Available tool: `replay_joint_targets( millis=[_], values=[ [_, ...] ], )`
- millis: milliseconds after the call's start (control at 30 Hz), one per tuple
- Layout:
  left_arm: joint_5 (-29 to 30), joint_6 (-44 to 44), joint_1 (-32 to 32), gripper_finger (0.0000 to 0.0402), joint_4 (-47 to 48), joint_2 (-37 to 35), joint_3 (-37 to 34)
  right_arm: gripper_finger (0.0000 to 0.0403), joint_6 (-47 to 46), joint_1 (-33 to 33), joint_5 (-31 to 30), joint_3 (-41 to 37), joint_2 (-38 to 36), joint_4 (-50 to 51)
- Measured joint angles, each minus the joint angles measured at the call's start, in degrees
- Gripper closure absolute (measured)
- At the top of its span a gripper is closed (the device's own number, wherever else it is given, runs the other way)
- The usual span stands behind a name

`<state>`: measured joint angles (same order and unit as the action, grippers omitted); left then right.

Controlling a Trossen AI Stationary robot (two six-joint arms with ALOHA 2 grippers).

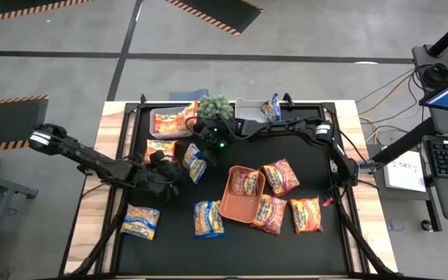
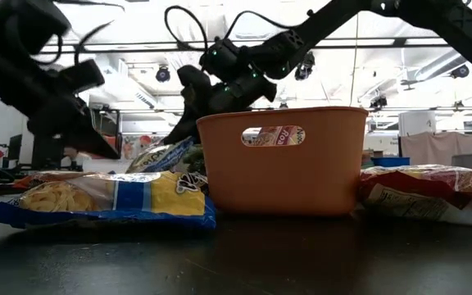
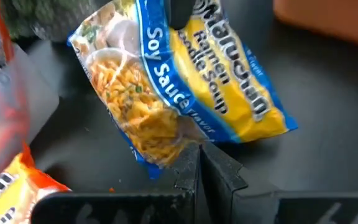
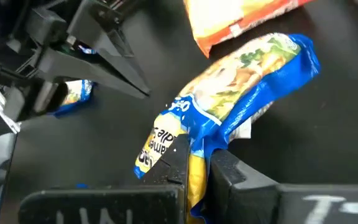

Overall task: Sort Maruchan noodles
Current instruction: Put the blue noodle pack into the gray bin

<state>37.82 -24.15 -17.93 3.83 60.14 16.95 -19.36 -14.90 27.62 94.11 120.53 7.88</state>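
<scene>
Now the right gripper's (image 4: pixel 196 163) fingers pinch a yellow-and-blue noodle packet (image 4: pixel 241 99), while the left gripper's (image 3: pixel 199 163) fingers are clenched empty.

**Crowded in the middle, open at the front**

My two arms meet near the middle of the tabletop (image 1: pixel 333 241), so there is little room there. My right fingers (image 4: pixel 196 163) pinch a yellow-and-blue packet (image 1: pixel 195 162), and my left fingers (image 3: pixel 197 163) sit just beside it, closed. The orange tray (image 1: pixel 242 194) stands close on one side. Red packets (image 1: pixel 280 176) lie around the tray. At the back, a green plant (image 1: pixel 216 106) and two clear bins (image 1: pixel 169 122) block the way. The front edge has bare black space between packets.
</scene>
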Motion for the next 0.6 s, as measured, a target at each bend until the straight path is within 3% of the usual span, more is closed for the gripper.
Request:
replay_joint_targets(
  millis=[267, 600],
  values=[
    [0.64, 7.63, -0.05, 0.0402, -3.71, -9.08, 0.13, 0.039, 4.62, 1.06, -8.21, -0.02, -5.66, 6.98],
    [0.78, 12.35, -0.05, 0.0402, -8.8, -12.48, 0.17, 0.0394, 9.37, 1.11, -18.78, -0.04, -16.57, 19.25]
  ],
)
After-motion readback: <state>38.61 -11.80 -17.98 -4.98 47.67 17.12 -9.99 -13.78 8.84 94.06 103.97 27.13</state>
